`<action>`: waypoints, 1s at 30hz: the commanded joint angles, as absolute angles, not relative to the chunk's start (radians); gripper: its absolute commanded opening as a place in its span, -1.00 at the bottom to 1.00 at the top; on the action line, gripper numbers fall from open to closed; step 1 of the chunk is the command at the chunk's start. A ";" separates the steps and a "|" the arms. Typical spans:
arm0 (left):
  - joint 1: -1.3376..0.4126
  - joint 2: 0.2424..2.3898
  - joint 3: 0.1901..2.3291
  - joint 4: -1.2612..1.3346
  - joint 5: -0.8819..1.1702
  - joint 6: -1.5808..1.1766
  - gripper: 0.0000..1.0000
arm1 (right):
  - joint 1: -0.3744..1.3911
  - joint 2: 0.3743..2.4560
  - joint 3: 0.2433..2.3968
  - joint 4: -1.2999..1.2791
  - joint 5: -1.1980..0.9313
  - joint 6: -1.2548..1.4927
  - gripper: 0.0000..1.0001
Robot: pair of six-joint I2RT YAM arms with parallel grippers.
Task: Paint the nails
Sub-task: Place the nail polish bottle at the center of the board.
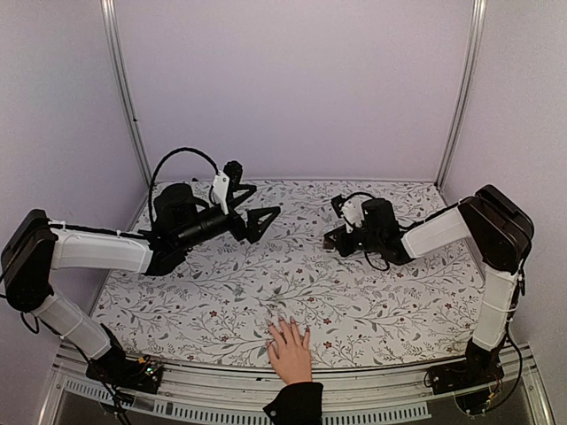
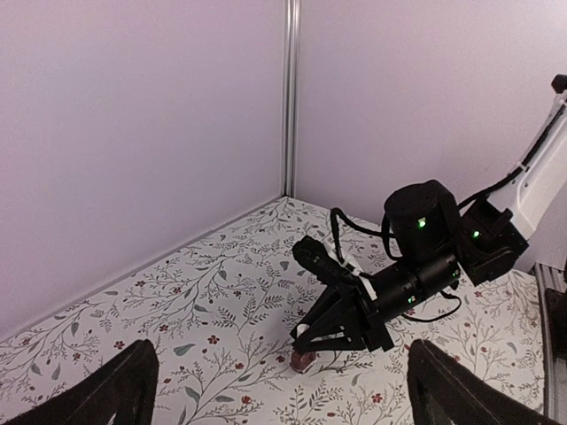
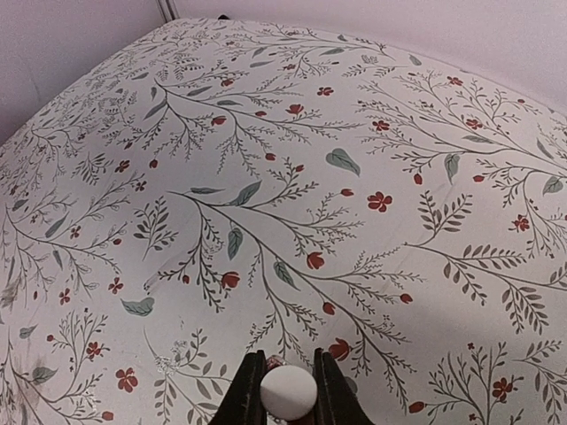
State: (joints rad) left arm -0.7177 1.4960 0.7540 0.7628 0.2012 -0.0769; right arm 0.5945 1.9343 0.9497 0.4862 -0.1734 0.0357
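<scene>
1. A floral tablecloth [image 1: 372, 292], white with grey-green sprigs and small red flowers, covered the table.
2. Plain pale lilac walls [image 1: 292, 88] closed in the back and both sides.
3. A left post [image 1: 124, 88] and a right post [image 1: 462, 88], both metal, rose at the back corners.
4. A ribbed metal rail [image 1: 372, 396] ran along the near edge.
5. A small bottle [image 2: 304, 359], dark red with a round white cap [image 3: 288, 390], was low over the cloth, right of its middle; whether it touched the cloth could not be told.

Your tabletop [image 1: 213, 301] is white with grey-green sprigs and tiny red flowers. Pale hand [image 1: 290, 352] at its near edge, black cuff [image 1: 295, 403]. Dark-red bottle [image 2: 304, 360], white cap [image 3: 288, 390].
</scene>
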 commanded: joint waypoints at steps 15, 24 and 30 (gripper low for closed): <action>-0.699 1.486 0.755 0.762 0.196 -0.076 0.99 | 0.593 1.968 0.888 0.631 -0.135 0.020 -0.80; -0.698 1.485 0.749 0.762 0.196 -0.079 0.99 | 0.594 1.981 0.882 0.631 -0.139 0.014 -0.69; -0.695 1.483 0.749 0.762 0.194 -0.081 0.99 | 0.594 1.972 0.876 0.630 -0.146 0.015 -0.34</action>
